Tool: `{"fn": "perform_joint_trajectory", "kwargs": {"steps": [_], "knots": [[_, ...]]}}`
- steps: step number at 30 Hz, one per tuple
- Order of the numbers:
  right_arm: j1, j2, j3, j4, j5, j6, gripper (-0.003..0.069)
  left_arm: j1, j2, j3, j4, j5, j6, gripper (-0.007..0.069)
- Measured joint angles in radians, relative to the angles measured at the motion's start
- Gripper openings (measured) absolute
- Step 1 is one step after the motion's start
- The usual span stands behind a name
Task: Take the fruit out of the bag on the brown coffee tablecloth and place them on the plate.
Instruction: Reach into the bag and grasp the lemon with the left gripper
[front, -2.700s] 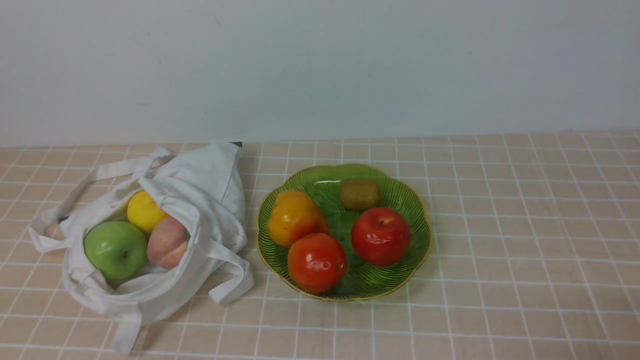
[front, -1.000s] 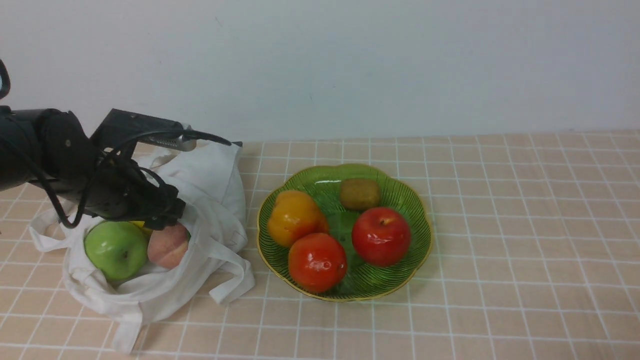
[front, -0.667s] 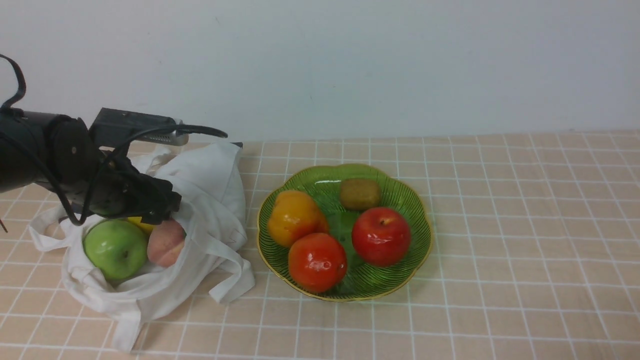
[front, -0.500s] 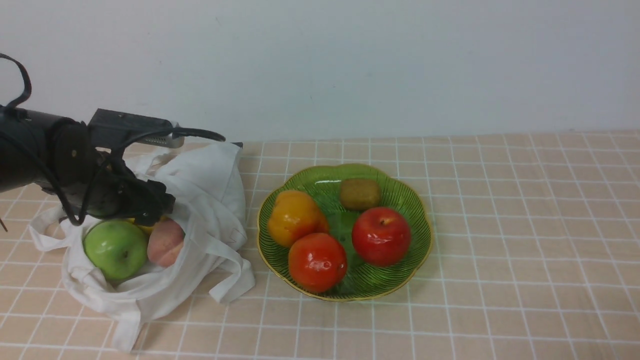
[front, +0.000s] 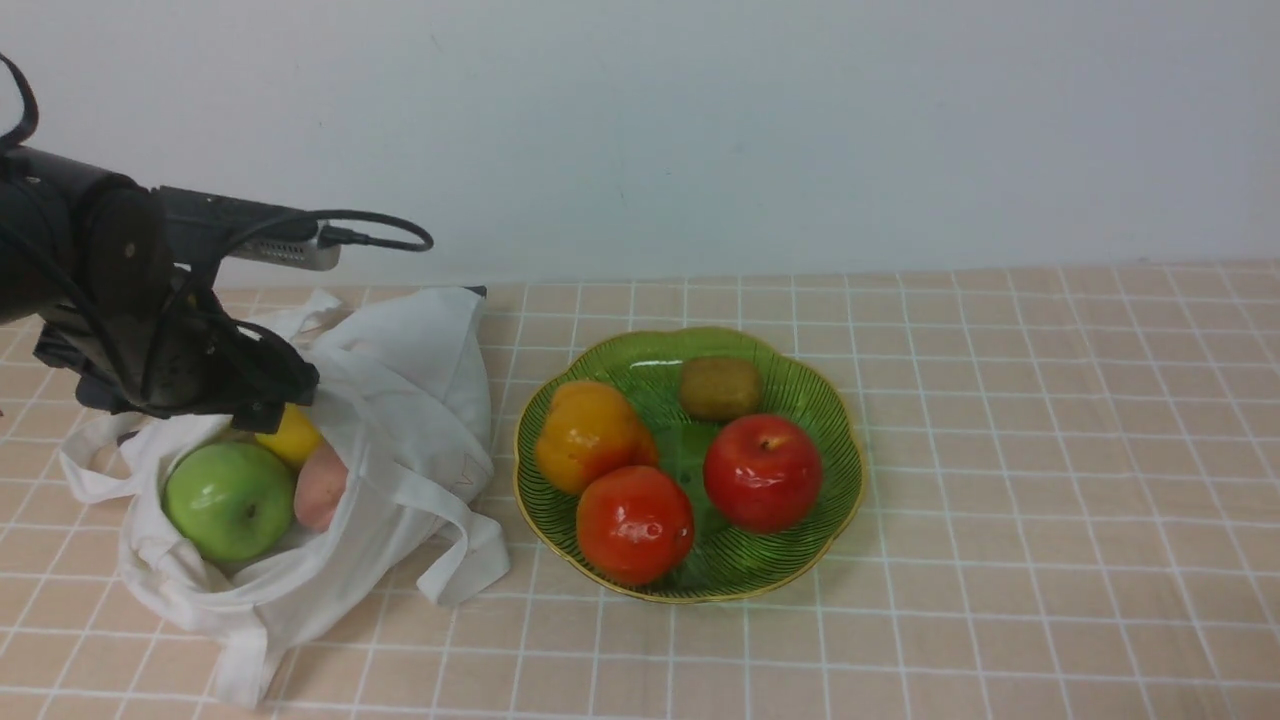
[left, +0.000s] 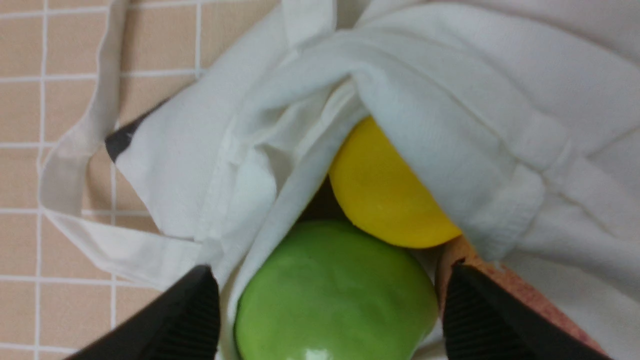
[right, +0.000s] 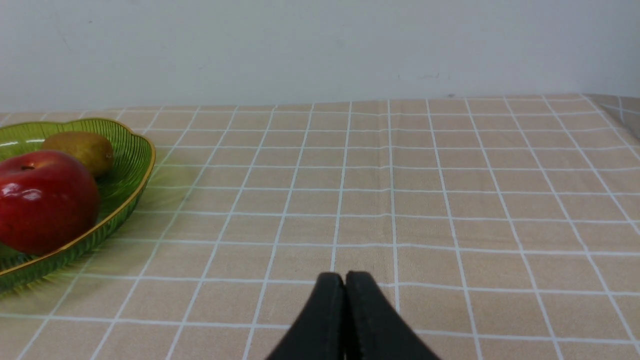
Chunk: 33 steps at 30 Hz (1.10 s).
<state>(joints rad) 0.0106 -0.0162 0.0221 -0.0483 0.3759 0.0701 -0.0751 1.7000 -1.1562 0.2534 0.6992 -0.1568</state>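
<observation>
Yellow lemon (front: 290, 437): in the bag's mouth, half under a cloth fold, touching the green apple and the peach.
Green apple (front: 230, 500): in the bag, at the near left of the opening.
Peach (front: 320, 490): in the bag, just right of the green apple, partly covered by cloth.
Bag (front: 405, 390): slumped on the tablecloth (front: 1000, 450), just left of the plate.
Left gripper (left: 330, 277): above the bag's mouth, jaws spread wide, gripping nothing.
Plate (front: 800, 385): carries a red apple (front: 762, 472), a red-orange fruit (front: 634, 524), an orange fruit (front: 588, 435) and a kiwi (front: 720, 387).
Right gripper (right: 345, 282): low over the tablecloth right of the plate, fingers pressed together.
</observation>
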Motion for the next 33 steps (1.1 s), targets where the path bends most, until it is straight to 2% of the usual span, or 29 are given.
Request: {"fn": "perform_joint_trajectory", "kwargs": {"steps": [8, 14, 19, 33], "knots": [[0.000, 0.000, 0.000, 0.000, 0.000, 0.000, -0.0014, 0.000, 0.035, 0.000, -0.005, -0.094, 0.008, 0.0538], [0.000, 0.000, 0.000, 0.000, 0.000, 0.000, -0.0014, 0.000, 0.083, 0.000, -0.101, -0.107, 0.011, 0.0538], [0.000, 0.000, 0.000, 0.000, 0.000, 0.000, -0.0014, 0.000, 0.093, 0.000, -0.153, -0.188, 0.053, 0.0538], [0.000, 0.000, 0.000, 0.000, 0.000, 0.000, -0.0014, 0.000, 0.156, -0.003, -0.165, -0.319, 0.063, 0.0538]]}}
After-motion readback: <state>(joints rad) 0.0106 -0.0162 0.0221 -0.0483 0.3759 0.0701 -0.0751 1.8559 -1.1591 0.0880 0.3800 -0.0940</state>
